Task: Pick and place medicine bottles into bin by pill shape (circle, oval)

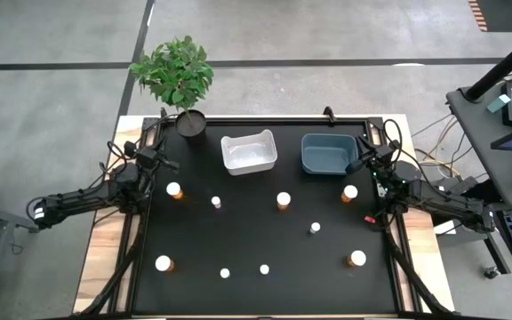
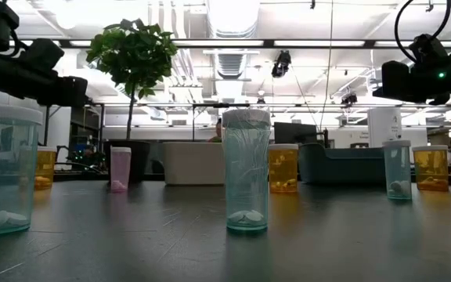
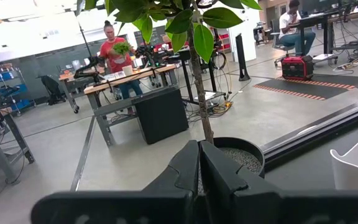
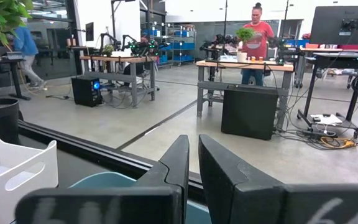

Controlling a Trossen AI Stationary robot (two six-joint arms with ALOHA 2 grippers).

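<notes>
Nothing is sorted yet: the white bin (image 1: 249, 152) and the blue bin (image 1: 328, 154) look empty, and all nine medicine bottles (image 1: 283, 200) stand scattered on the black mat in front of the white bin. The left gripper (image 1: 149, 158) and right gripper (image 1: 364, 162) wait at the mat's far corners, fingers together, holding nothing. A potted plant (image 1: 178, 76) stands just left of the white bin, near the left arm's path.

A black table (image 1: 265, 293) carries a potted plant (image 1: 190, 122) at its far edge. Beside the plant stand a white bin (image 1: 249, 152) and a blue bin (image 1: 328, 154); nearer than the plant, white-capped medicine bottles (image 1: 283, 201) stand scattered, well apart.
</notes>
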